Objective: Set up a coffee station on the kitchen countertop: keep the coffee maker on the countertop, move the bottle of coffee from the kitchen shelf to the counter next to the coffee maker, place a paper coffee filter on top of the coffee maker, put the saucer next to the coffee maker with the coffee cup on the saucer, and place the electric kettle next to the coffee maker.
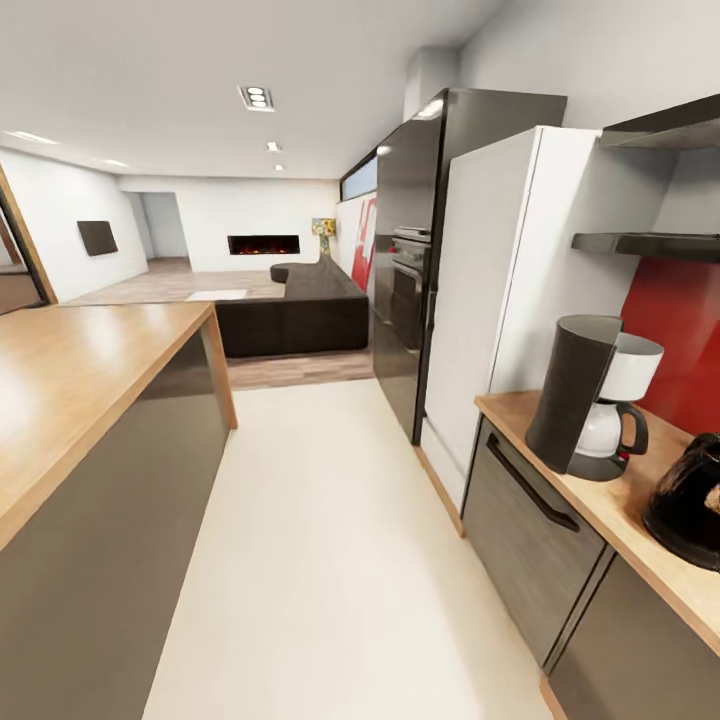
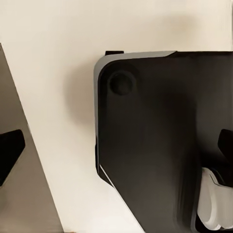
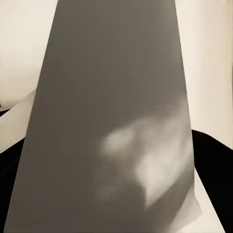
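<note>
Tan kitchen countertop (image 1: 610,505), lower right | coffee maker (image 1: 592,396) standing on it, electric kettle (image 1: 692,500) just beside, apparently already stationed | kitchen shelf (image 1: 650,243) upper right | gripper states: cannot tell

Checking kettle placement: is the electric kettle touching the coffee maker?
Apart. The head view shows bare kitchen countertop between the coffee maker and the electric kettle.
</note>
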Tool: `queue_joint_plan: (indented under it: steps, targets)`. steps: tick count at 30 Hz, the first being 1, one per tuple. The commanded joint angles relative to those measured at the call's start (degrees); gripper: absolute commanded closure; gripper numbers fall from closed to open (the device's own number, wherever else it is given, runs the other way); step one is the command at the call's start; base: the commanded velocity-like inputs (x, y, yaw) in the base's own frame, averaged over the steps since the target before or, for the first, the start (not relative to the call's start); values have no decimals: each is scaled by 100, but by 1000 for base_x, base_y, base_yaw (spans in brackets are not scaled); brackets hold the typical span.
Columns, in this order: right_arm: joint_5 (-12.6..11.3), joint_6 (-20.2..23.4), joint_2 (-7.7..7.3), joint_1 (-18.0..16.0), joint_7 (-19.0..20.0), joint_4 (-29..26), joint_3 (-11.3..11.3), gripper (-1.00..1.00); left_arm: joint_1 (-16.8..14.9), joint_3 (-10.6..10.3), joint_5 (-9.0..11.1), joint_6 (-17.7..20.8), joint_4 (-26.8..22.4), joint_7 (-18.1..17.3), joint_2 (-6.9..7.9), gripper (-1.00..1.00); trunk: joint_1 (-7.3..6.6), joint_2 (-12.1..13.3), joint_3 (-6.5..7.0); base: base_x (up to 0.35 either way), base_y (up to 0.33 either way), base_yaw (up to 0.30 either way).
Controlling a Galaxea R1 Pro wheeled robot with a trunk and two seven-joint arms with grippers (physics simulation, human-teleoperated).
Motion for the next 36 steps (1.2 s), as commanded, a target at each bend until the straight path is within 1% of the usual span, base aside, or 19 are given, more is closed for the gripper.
queue_joint_plan:
  steps: [1,10,19,22,28,36]
  targets:
    - [18,35,0,-3,7,-11,41,100,3,0,2,-10,-13,-10,-2,-100,7,-11,-11,310,24,-260]
    - [18,35,-2,-3,15,-10,41,100,3,0,2,-11,-18,-8,-6,-100,7,-11,-11,269,5,-272]
    - [18,35,0,-3,16,-9,41,100,3,6,2,-15,-20,-7,-10,-100,7,-11,-11,22,0,-299]
    - [18,35,-3,-3,16,-11,41,100,3,4,-1,-15,-25,-5,-58,-100,7,-11,-11,1,0,-300]
    - [12,35,-8,-3,21,-13,41,100,3,-1,2,-15,-26,-6,-77,-100,7,-11,-11,6,3,-300]
    - [10,35,0,-3,33,-20,41,100,3,-3,2,-15,-26,-7,-79,-100,7,-11,-11,135,160,-300]
